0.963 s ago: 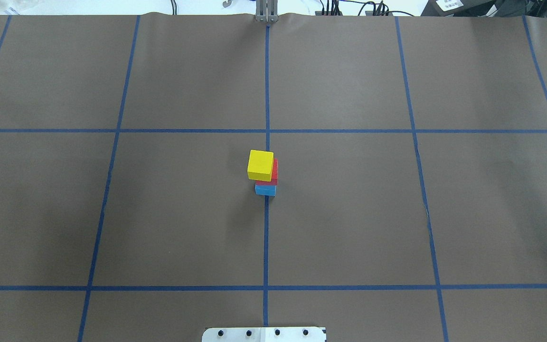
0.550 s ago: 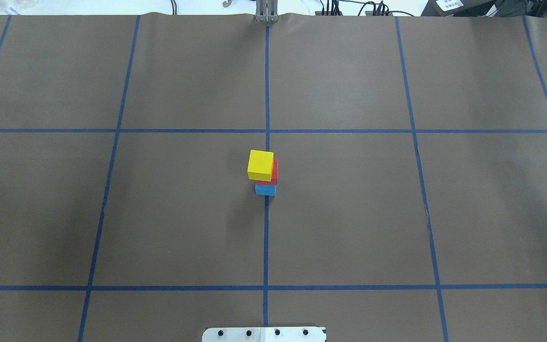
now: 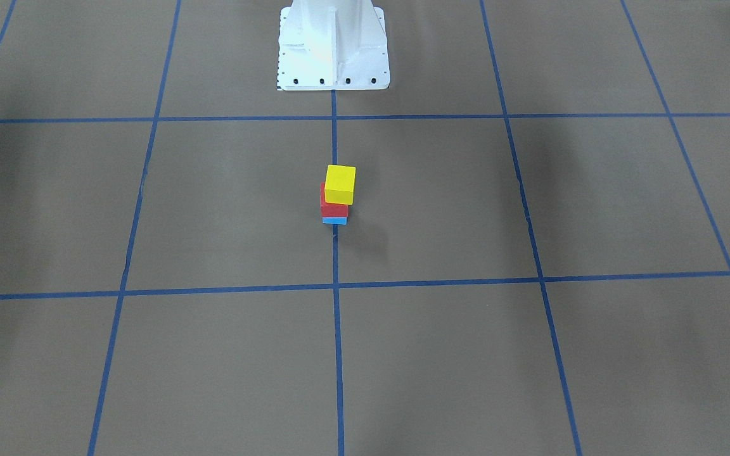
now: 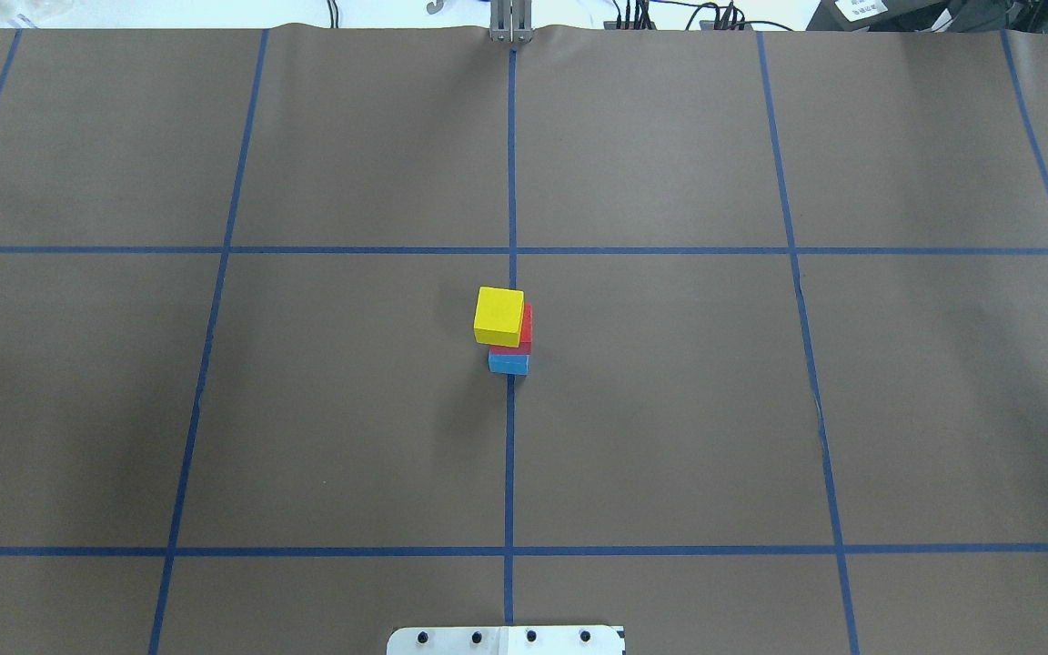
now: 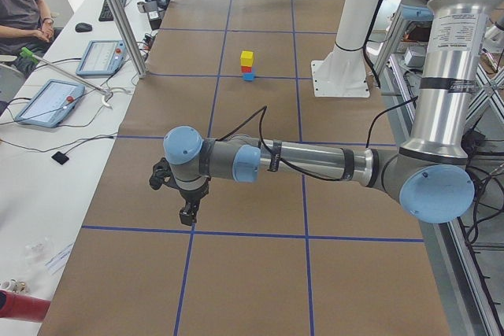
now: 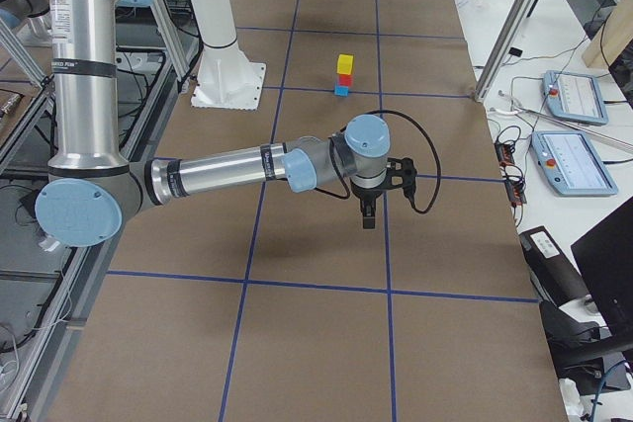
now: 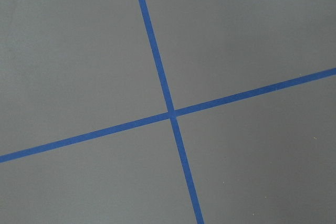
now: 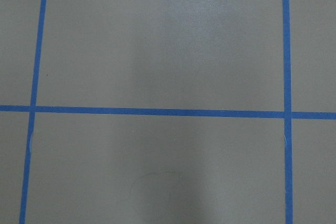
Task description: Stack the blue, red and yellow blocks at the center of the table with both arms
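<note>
Jaws: honestly can't tell on either one. The left gripper (image 5: 187, 212) and the right gripper (image 6: 368, 214) only show up in the side views, pointing down at bare paper, and neither seems to be carrying anything. Both wrist cameras show nothing but paper and tape.

The stack looks done. The blue block (image 4: 508, 365) is on the bottom, the red block (image 4: 529, 326) is in the middle and the yellow block (image 4: 498, 315) is on top. It's sitting right on the middle tape line (image 4: 510, 455), about the centre of the table (image 4: 670, 409). Both arms are well apart from it, one out toward each end.

What worries me is the top block. It's shifted off the red one toward the robot's left, so it isn't squared up. My guess is it's fine if nobody touches it. A knock to the table or an arm swinging low through the middle on its way home could tip it, and the other two might go with it. I'd lift the arms high before moving them anywhere.
</note>
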`<state>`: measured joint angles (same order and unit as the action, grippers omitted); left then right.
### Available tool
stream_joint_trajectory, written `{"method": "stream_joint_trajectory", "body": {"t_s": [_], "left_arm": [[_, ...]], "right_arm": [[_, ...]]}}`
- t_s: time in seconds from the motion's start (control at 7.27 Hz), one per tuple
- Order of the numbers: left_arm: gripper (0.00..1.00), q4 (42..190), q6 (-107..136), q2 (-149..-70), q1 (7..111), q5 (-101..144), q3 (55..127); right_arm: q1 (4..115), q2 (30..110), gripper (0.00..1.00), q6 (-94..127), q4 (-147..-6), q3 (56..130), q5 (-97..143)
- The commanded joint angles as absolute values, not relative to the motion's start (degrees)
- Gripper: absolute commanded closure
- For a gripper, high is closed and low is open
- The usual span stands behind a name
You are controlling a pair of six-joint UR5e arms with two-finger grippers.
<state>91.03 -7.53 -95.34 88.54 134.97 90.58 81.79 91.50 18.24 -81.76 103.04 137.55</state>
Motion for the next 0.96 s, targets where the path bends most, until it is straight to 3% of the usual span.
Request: {"method": "stream_joint_trajectory", "body": {"t_s": [0.0, 0.83], "left_arm": [[0.00, 90.6, -6.4, -96.1, 88.3, 134.9, 92.2], [0.00, 90.7, -4.7, -95.2, 88.0, 134.8, 91.6]], "right_arm": [[82.5, 91.1, 0.00, 12.6, -86.2, 102.7, 137.0], [84.5, 91.7, 0.00, 12.1, -91.1, 102.9, 133.1]]}}
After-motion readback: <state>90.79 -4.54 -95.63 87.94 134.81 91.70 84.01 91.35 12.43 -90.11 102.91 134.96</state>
